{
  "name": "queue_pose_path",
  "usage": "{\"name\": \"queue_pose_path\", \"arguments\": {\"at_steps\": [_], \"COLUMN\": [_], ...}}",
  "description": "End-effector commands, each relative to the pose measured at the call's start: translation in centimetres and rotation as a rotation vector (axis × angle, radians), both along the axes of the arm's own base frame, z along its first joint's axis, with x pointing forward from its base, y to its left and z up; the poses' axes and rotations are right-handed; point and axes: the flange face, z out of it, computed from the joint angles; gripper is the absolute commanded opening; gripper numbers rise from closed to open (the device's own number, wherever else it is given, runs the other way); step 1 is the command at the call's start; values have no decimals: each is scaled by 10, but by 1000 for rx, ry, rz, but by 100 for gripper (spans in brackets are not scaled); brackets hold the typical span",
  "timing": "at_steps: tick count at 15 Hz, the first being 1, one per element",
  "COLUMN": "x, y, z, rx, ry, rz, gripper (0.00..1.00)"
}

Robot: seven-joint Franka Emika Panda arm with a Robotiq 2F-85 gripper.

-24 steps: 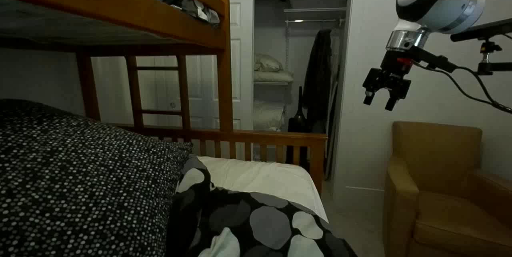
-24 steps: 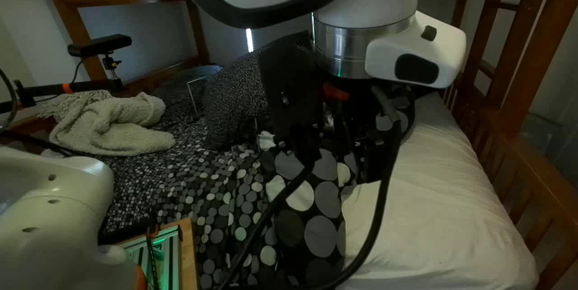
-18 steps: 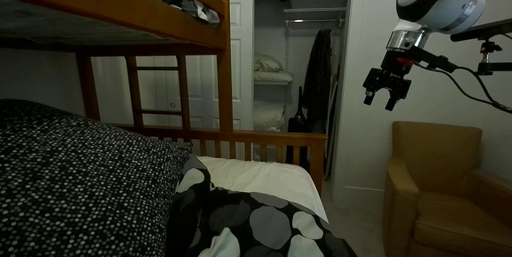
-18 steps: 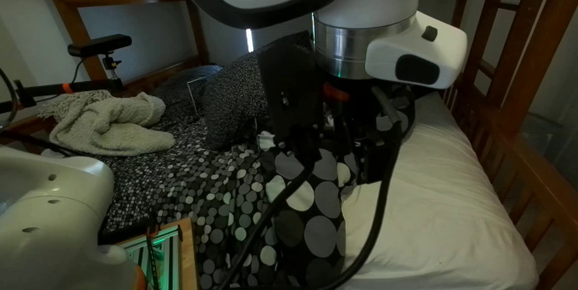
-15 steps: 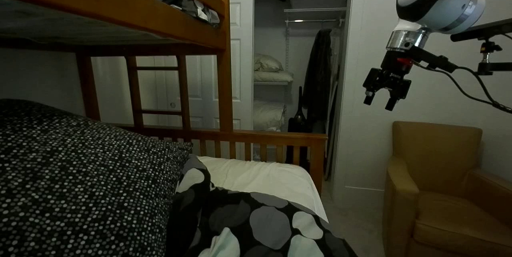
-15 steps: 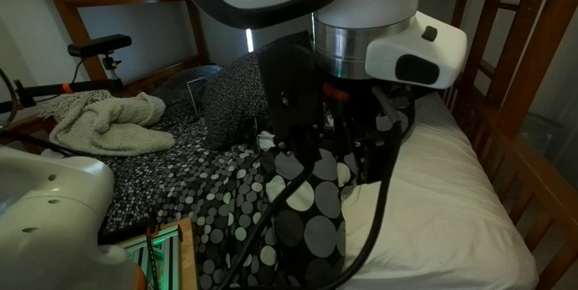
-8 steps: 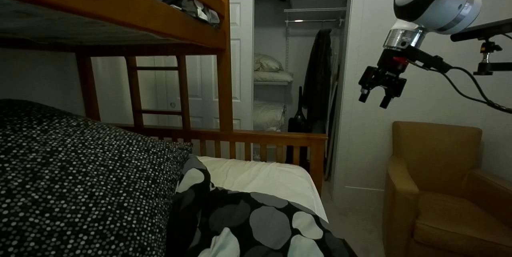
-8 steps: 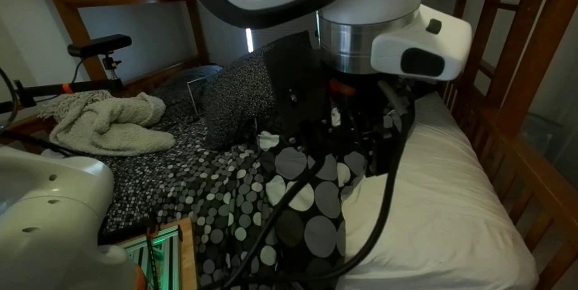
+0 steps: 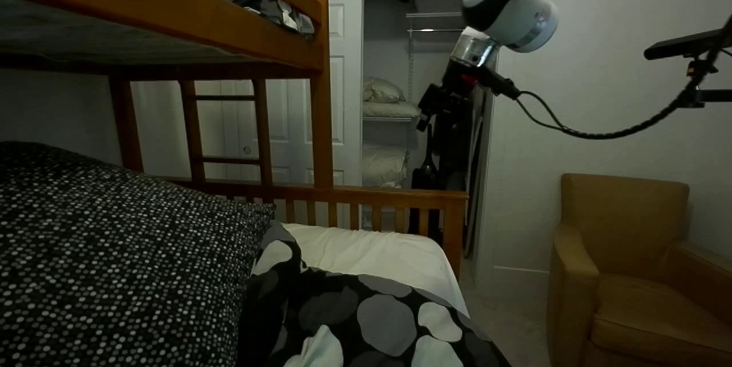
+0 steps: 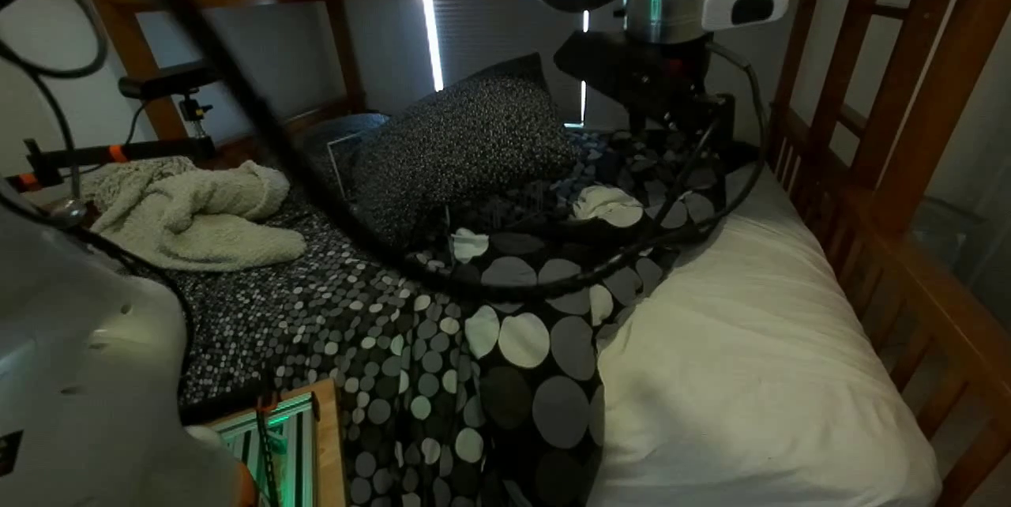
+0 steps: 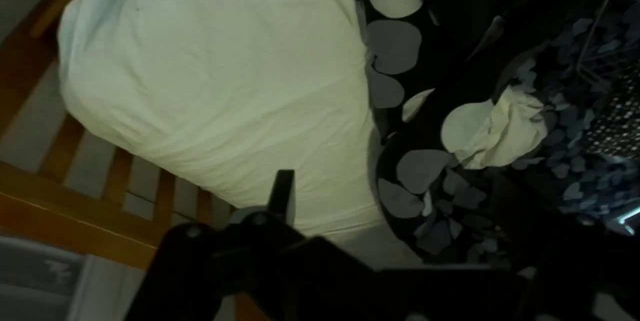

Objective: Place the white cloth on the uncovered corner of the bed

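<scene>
Jaws hang over the foot end of the bed (image 9: 394,198), apart by the look of it: in the wrist view a lone finger (image 11: 283,193) stands against the bare white of the uncovered corner (image 11: 215,86), no partner beside it, the opp. one lost in the dark. No cloth shows in their hold. Farther up and off to frame R, well apart, lies what is prob. the white cloth (image 11: 510,128), crumpled atop the circle-print blanket (image 11: 440,76); no clear long axis, so a raised fold looks the best pinch. The corner spreads to frame L, so pick and place likely pull opp. ways. Just one arm (image 9: 532,21), no choice of reach. Pick not yet made, judging by cloth on blanket; blanket could snag w/ it. Bed doubles as worktop, prob. soft, visibly uneven; speckled pillow (image 10: 474,144) nr the cloth in an exterior view, fleecy throw (image 10: 197,223) bunched toward the opp. end. Rm dim: closet (image 9: 389,47) past the bed's foot, tan armchair (image 9: 623,264) off to one side.
</scene>
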Motion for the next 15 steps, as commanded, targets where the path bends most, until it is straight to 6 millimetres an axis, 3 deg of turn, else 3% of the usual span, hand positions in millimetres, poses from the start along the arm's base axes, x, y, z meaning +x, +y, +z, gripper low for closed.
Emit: {"name": "queue_pose_path", "arguments": {"at_steps": [1, 7, 8, 10, 15], "x": [66, 139, 115, 125, 123], "y": [57, 148, 133, 145, 136], "z": [-15, -70, -55, -68, -53], "rx": [-13, -47, -34, -29, -29], "ry": [49, 153, 110, 118, 96], "rz": [190, 339, 306, 320, 307], "gripper": [100, 100, 100, 100, 100]}}
